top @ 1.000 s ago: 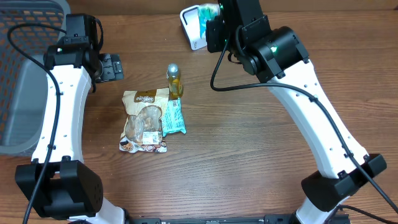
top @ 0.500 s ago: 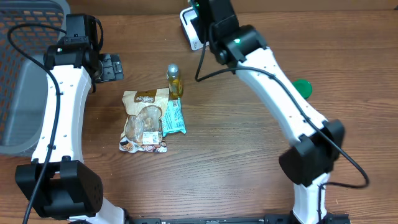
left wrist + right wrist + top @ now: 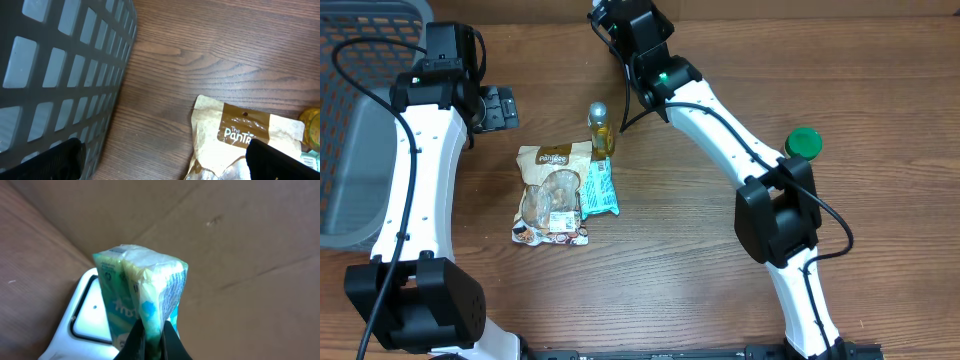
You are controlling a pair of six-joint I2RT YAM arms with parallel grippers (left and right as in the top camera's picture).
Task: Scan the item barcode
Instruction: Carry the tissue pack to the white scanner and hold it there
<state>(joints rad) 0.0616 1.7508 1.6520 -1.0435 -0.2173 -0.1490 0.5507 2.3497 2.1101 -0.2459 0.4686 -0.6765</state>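
Note:
My right gripper is shut on a soft green, blue and white packet, pinching its lower edge. The packet hangs just over the white barcode scanner, whose glass window faces it. From overhead the right arm reaches to the table's back edge and hides both packet and scanner. My left gripper stands open at the far left, holding nothing. In the left wrist view its fingertips show wide apart above the grey basket and the brown snack bag.
A brown snack bag, a teal packet and a small bottle of yellow liquid lie mid-table. A green lid sits to the right. A grey mesh basket fills the left edge. Cardboard stands behind the scanner.
The right arm has swung left along the back edge with the packet, now covering the scanner from overhead and uncovering the green lid. The left arm has not moved.

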